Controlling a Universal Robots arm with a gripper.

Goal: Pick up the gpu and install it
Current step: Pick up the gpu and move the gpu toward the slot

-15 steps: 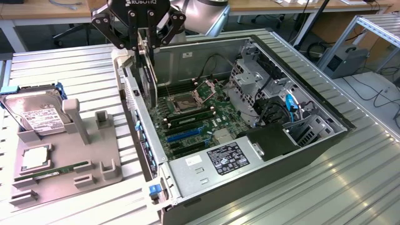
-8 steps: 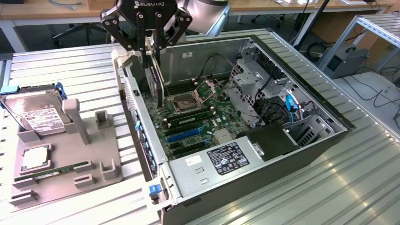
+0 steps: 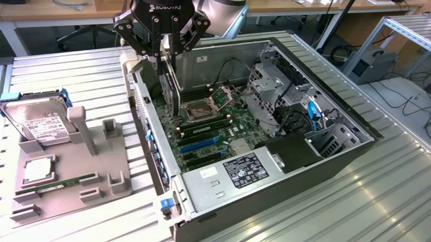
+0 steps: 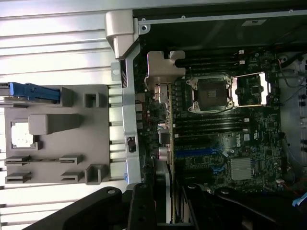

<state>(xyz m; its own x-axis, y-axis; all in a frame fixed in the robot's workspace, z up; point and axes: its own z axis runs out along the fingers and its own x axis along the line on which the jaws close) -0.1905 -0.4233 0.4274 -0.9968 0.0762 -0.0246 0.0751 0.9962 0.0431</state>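
Note:
The gpu hangs on edge, a thin dark card, over the open computer case. My gripper is shut on its top edge. The card's lower end is inside the case, just above the motherboard, close to the case's wall on the exterior view's left and beside the CPU socket. In the wrist view I look down the gpu edge-on, its silver bracket at the far end, above the board near the blue slots. The gripper fingers frame the card.
A grey parts holder lies on the slatted table at the exterior view's left, with a hard drive, a chip and a green memory stick. Drive cages and cables crowd the case's other side.

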